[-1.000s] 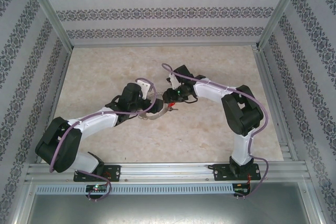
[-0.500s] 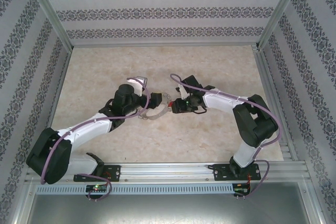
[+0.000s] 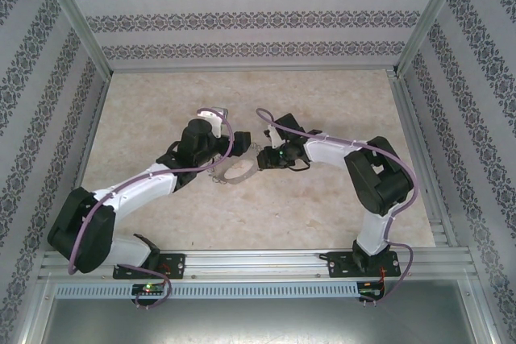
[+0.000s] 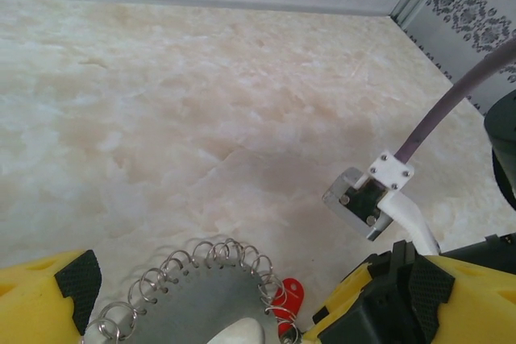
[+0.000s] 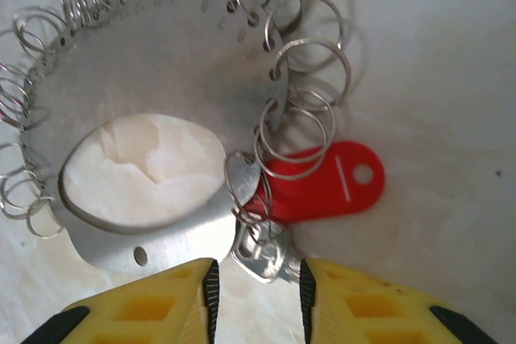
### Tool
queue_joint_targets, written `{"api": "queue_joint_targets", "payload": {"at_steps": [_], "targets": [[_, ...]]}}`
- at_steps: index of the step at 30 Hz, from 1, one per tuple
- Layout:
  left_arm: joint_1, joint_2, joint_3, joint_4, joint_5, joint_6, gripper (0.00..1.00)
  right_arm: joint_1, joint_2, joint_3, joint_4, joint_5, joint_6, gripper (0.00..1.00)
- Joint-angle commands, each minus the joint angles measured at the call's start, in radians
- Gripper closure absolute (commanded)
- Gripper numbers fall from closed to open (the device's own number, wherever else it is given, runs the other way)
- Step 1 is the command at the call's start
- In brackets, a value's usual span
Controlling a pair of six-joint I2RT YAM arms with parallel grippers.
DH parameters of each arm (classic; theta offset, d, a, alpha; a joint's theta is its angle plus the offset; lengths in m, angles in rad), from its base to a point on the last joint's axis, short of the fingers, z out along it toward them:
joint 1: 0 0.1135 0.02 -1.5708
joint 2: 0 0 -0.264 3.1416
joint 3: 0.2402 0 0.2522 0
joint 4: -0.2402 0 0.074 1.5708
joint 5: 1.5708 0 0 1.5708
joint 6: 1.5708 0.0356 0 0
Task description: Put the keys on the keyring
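Note:
The keyring [image 5: 161,78] is a flat silver disc fringed with small wire rings, and it lies on the table [image 3: 322,199]. In the left wrist view the keyring [image 4: 189,304] sits between the wide-apart fingers of my open left gripper [image 4: 254,283]. The key's red plastic head [image 5: 322,187] lies at the disc's rim, overlapped by a few rings. A small silvery metal piece [image 5: 262,251] at its end sits between the pads of my right gripper [image 5: 256,275]. Those pads stand a little apart and are not clamped. From above, the left gripper [image 3: 224,159] and right gripper [image 3: 260,160] meet over the keyring [image 3: 238,172].
Patterned walls and an aluminium frame [image 3: 419,159] enclose the marble-look table. My right wrist's camera block [image 4: 367,203] and purple cable [image 4: 451,102] hang close beside the left gripper. Open tabletop stretches toward the far wall.
My right gripper has shifted left onto the key end at the disc's rim, and its jaws have narrowed. The left wrist has drawn back slightly, still wide open over the keyring.

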Motion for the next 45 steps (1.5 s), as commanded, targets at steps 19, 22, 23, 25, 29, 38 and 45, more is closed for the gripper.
{"api": "queue_joint_targets", "payload": {"at_steps": [19,22,23,25,29,38,45], "targets": [[-0.007,0.010,0.006,-0.026,-0.006,0.008,0.00,0.008,0.073,0.032,0.040,-0.027,0.021,0.80],[-0.008,0.010,0.006,-0.025,-0.003,0.008,0.00,0.009,0.077,0.027,0.041,-0.022,0.020,0.82],[-0.007,0.011,0.006,-0.025,-0.003,0.007,0.00,0.009,0.080,0.026,0.042,-0.020,0.020,0.84],[-0.006,0.010,0.006,-0.026,-0.004,0.006,0.00,0.010,0.084,0.029,0.046,-0.022,0.022,0.88],[-0.007,0.010,0.007,-0.032,-0.015,0.005,0.00,0.008,0.084,0.035,0.035,-0.022,0.017,0.98],[-0.011,0.028,0.005,-0.056,-0.125,-0.036,0.00,-0.024,-0.017,0.105,-0.187,0.060,-0.114,1.00],[-0.010,0.063,0.052,-0.126,-0.077,-0.019,0.00,-0.036,-0.048,0.183,-0.352,0.099,-0.224,1.00]]}}
